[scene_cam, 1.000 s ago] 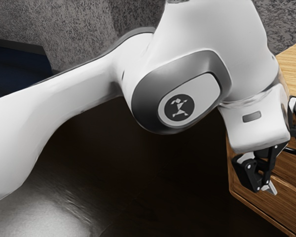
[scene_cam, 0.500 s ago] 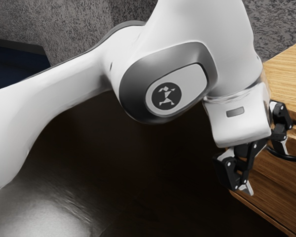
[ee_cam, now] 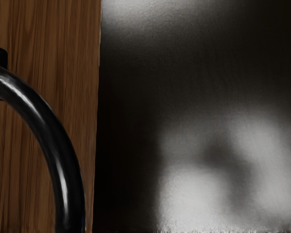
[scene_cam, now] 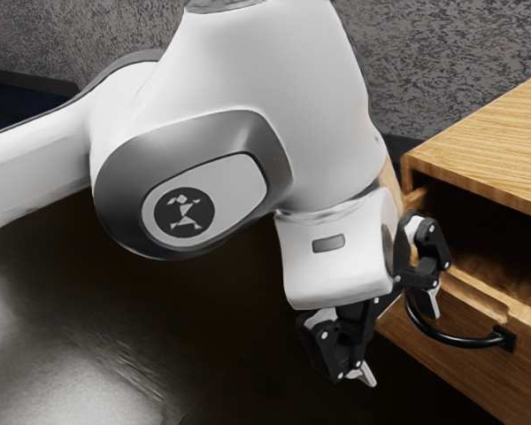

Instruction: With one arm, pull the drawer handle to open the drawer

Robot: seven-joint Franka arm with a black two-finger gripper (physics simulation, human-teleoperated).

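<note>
Branding is showing as a single mark: a small white angular figure point(scene_cam: 184, 212) on a black disc, sitting in the grey cap of the arm's point(scene_cam: 248, 97) large joint. A small grey tab point(scene_cam: 329, 243) on the white hand is carrying no writing that can be read.

In the exterior view the arm is coming in from the left and bending down at the wrist, with the hand tilting toward the wooden cabinet point(scene_cam: 487, 146) on the right. The gripper point(scene_cam: 399, 342) is standing with its fingers spread wide. The upper finger point(scene_cam: 422, 257) is lying against the near end of the black curved handle point(scene_cam: 451, 340), while the lower finger point(scene_cam: 334, 343) is hanging clear of it over the dark table point(scene_cam: 115, 354), so the claw is clamping nothing.

The drawer point(scene_cam: 478, 292) is standing partly out of the cabinet, its inside showing under the cabinet's top. In the wrist view the handle point(ee_cam: 48, 141) is arching across the drawer's wooden front point(ee_cam: 39, 48), just under the hand.
</note>
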